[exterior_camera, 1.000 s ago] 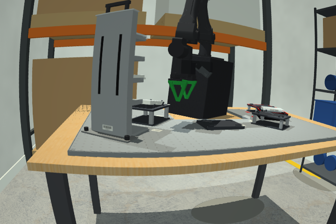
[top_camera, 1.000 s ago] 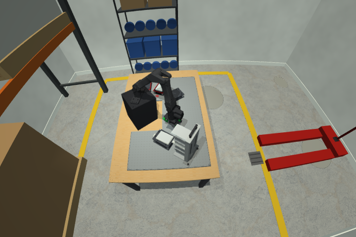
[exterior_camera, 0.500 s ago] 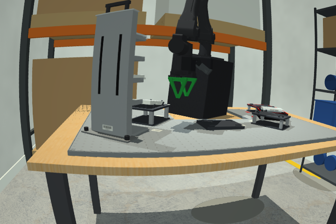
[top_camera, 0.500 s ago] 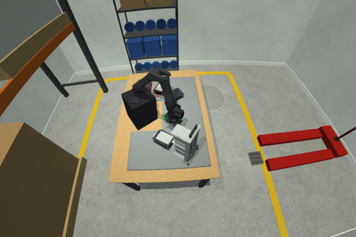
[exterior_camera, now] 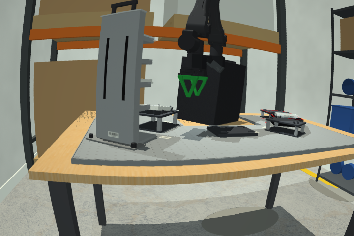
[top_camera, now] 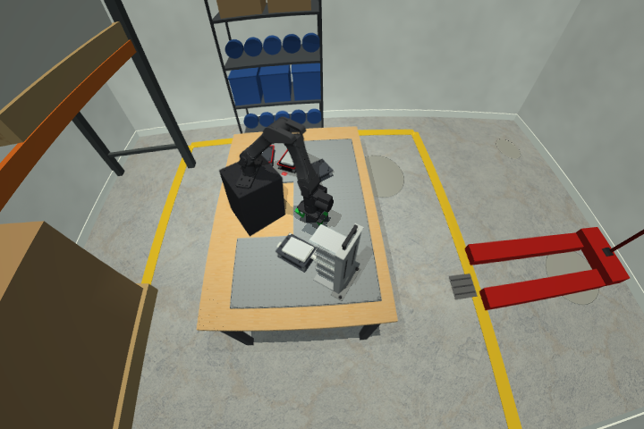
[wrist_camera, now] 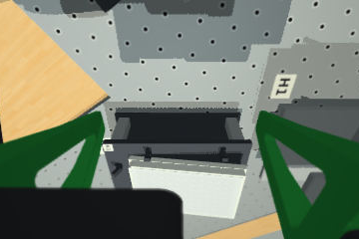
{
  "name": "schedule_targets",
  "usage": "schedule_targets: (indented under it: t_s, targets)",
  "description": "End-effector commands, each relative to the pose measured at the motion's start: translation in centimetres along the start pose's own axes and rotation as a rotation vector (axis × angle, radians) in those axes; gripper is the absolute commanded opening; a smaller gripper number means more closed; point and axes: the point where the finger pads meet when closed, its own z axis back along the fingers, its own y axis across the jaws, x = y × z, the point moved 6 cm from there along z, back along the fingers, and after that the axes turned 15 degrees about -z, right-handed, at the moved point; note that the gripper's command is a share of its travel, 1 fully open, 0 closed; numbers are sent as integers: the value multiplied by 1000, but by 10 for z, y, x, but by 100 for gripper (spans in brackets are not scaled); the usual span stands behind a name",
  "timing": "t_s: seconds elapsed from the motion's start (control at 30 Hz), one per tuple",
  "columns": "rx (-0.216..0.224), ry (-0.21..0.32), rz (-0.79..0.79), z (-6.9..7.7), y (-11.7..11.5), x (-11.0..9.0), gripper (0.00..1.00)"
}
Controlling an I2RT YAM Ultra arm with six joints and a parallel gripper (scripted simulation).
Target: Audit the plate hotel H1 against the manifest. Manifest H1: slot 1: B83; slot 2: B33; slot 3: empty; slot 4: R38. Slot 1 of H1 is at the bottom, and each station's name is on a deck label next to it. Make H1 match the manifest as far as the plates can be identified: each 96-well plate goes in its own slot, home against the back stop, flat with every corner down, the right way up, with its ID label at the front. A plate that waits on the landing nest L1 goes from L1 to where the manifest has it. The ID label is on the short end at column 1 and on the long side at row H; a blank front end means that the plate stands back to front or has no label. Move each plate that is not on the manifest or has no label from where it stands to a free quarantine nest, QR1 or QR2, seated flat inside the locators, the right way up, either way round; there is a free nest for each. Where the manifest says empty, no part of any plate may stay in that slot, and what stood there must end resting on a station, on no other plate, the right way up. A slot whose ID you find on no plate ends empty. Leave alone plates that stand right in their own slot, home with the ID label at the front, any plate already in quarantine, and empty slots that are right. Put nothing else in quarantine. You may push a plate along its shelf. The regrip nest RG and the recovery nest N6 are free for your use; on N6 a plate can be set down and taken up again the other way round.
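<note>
Green gripper (wrist_camera: 179,164) fully open, empty | to the side of white plate (wrist_camera: 187,186) on nest (wrist_camera: 119,130) | H1 label (wrist_camera: 283,87) beside

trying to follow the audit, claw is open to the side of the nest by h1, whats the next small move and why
Probably a move sideways toward the nest. The claw is open and empty, raised to the side of the white plate on the raised nest beside the H1 label. In the wrist view the plate lies between the green fingers, so lowering should bring them beside its edges. Its ID cannot be read from here.
</note>
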Motion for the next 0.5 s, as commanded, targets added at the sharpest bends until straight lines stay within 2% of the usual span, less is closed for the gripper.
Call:
schedule_targets:
  t_s: [0.0,0.33,0.47]
  targets:
    - [7,-12,-11,13,2,-4,100]
    - [12,-10,-11,27,4,-5,100]
    - [-28,-21,-8,44,-12,0,100]
